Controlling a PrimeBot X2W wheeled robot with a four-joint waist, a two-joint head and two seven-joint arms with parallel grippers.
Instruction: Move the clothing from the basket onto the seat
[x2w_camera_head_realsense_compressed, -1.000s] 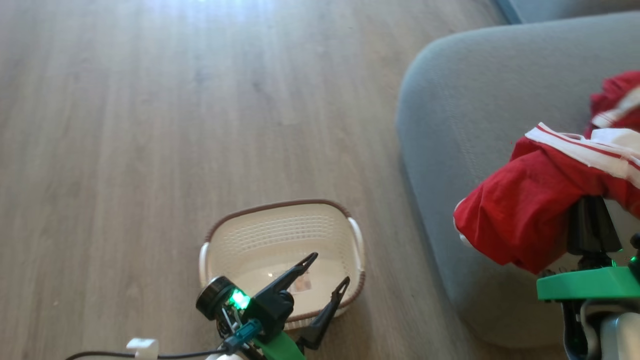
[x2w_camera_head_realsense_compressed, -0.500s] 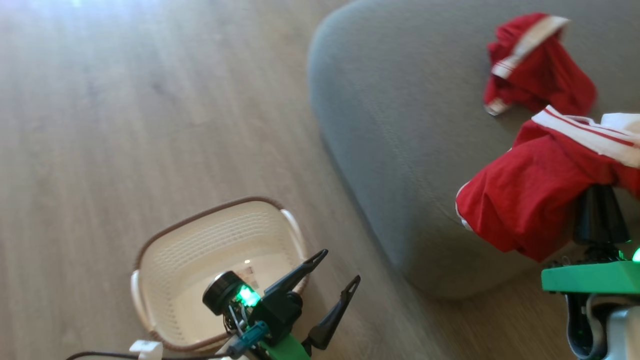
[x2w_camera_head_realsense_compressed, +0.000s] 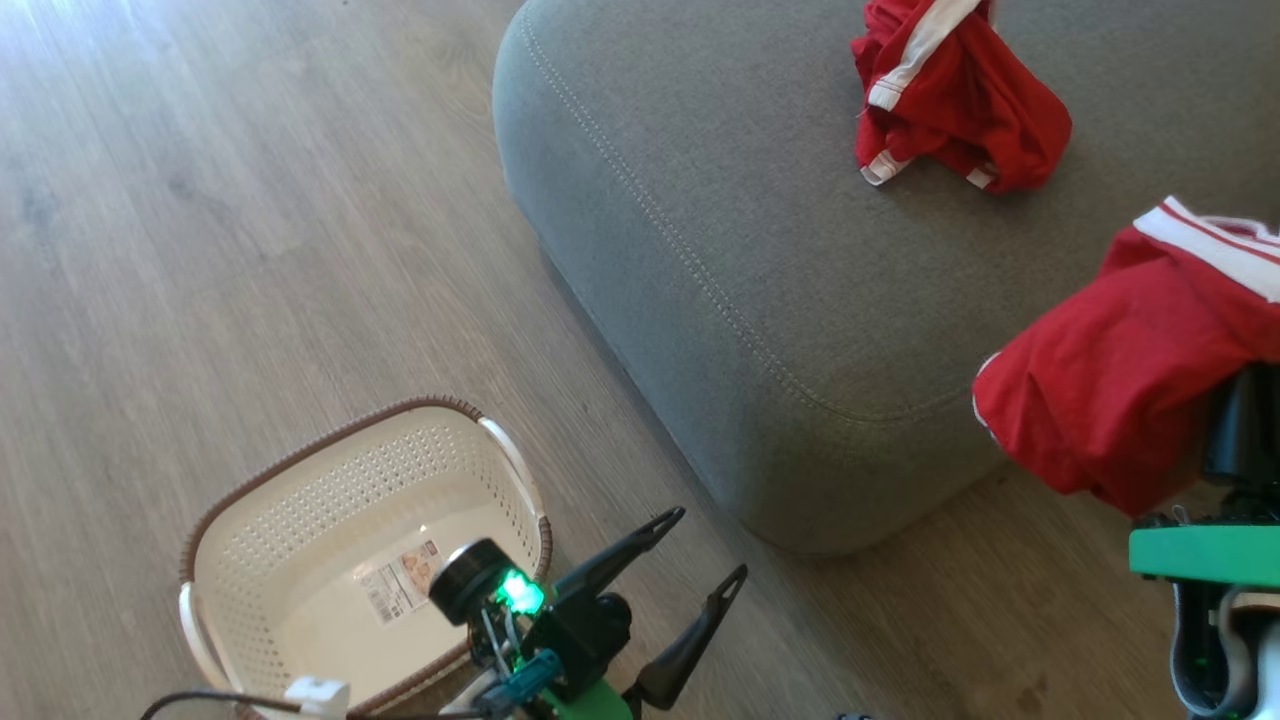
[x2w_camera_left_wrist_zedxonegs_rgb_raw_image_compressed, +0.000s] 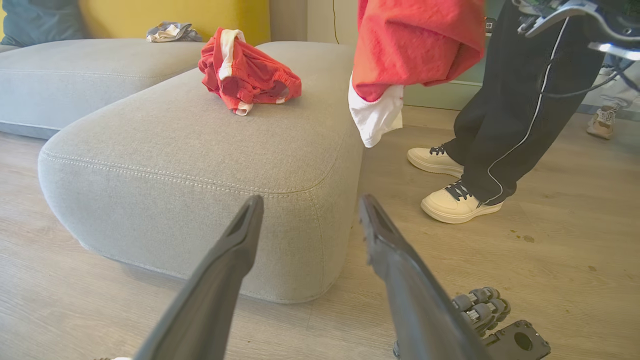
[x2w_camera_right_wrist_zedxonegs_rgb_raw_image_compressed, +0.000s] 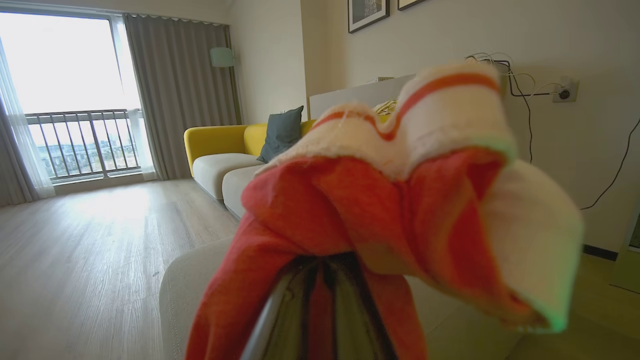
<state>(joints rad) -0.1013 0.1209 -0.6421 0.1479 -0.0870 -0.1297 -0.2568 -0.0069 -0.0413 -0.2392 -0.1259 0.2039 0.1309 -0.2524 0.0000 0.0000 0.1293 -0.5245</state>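
- Head view: I see the cream-white perforated plastic basket (x2w_camera_head_realsense_compressed: 300, 500) with its brown woven rim at lower left on the pale wood plank floor (x2w_camera_head_realsense_compressed: 250, 250). A small paper label (x2w_camera_head_realsense_compressed: 400, 582) lies on its bottom.
- Left gripper (x2w_camera_head_realsense_compressed: 710, 545) is at bottom centre, just right of the basket. Jaws are spread wide with nothing between them.
- The large grey fabric seat (x2w_camera_head_realsense_compressed: 750, 250) with a pale stitched seam runs from centre to upper right.
- A crumpled red garment with white trim (x2w_camera_head_realsense_compressed: 950, 100) lies on the seat top, upper right.
- A second red garment with a white striped band (x2w_camera_head_realsense_compressed: 1110, 400) is at the right edge, draped over the right gripper (x2w_camera_head_realsense_compressed: 1236, 430). Jaws are clenched on it, tips buried in the cloth.
- Left wrist view: the left fingers (x2w_camera_left_wrist_zedxonegs_rgb_raw_image_compressed: 225, 280) rise from the bottom edge, apart, with the seat's rounded end behind them.
- The crumpled garment sits on the seat, upper left of centre. The second garment hangs at top centre, beside the seat's right end.
- A person's dark trousers (x2w_camera_left_wrist_zedxonegs_rgb_raw_image_compressed: 515, 100) and cream sneakers (x2w_camera_left_wrist_zedxonegs_rgb_raw_image_compressed: 457, 202) are at right, standing on the floor. A yellow sofa (x2w_camera_left_wrist_zedxonegs_rgb_raw_image_compressed: 175, 15) is at top left.
- Right wrist view: the second garment is bunched at centre, close and blurred. The right fingers (x2w_camera_right_wrist_zedxonegs_rgb_raw_image_compressed: 275, 320) at bottom centre pinch red cloth.
- A bright window (x2w_camera_right_wrist_zedxonegs_rgb_raw_image_compressed: 70, 65) is at upper left, with a dark cushion (x2w_camera_right_wrist_zedxonegs_rgb_raw_image_compressed: 282, 132) at mid-frame.
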